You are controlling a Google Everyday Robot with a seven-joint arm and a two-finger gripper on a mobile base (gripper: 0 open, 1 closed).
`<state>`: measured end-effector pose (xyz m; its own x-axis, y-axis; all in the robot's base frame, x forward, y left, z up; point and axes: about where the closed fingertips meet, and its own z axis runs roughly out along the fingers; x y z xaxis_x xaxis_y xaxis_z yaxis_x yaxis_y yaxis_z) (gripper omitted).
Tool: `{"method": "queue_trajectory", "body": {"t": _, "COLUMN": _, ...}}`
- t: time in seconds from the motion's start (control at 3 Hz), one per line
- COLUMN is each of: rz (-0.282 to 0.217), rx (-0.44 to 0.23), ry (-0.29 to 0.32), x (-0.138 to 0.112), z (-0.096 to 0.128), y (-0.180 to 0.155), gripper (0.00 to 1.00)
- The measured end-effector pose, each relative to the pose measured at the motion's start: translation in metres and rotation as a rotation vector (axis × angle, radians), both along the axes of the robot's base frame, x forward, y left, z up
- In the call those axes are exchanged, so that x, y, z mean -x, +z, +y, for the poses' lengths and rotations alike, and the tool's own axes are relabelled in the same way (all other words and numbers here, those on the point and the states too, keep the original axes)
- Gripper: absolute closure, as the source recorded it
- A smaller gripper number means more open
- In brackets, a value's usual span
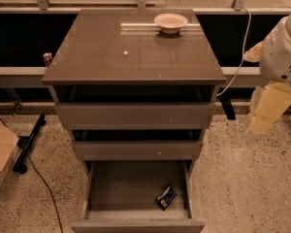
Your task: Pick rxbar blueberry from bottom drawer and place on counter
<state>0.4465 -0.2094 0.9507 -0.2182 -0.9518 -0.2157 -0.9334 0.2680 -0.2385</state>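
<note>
Bowl (pixel 170 22): pale, round, sat upright toward the back.
Box (pixel 1 149): cardboard, lay on the floor (pixel 242 178), far left.
Can (pixel 48 58): stood behind the left ledge (pixel 14 74).
Cord (pixel 240 47): white, hung at right.

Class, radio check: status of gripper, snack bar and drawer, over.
Gripper right of cabinet. Snack bar in open bottom drawer, front right. Bowl on counter.
</note>
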Motion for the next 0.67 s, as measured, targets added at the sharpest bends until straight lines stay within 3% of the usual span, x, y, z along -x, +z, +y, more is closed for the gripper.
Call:
{"method": "queue_trajectory", "body": {"t": 0.33, "rz": -0.032, "rx": -0.022, "ry": 0.051, "x": -0.008, "z": 0.006, "y": -0.037, "gripper": 0.00}}
{"method": "queue_trajectory", "body": {"t": 0.67, "rz": -0.075, "rx": -0.085, "ry": 0.086, "x": -0.021, "z": 0.002, "y": -0.081, "gripper": 0.00}}
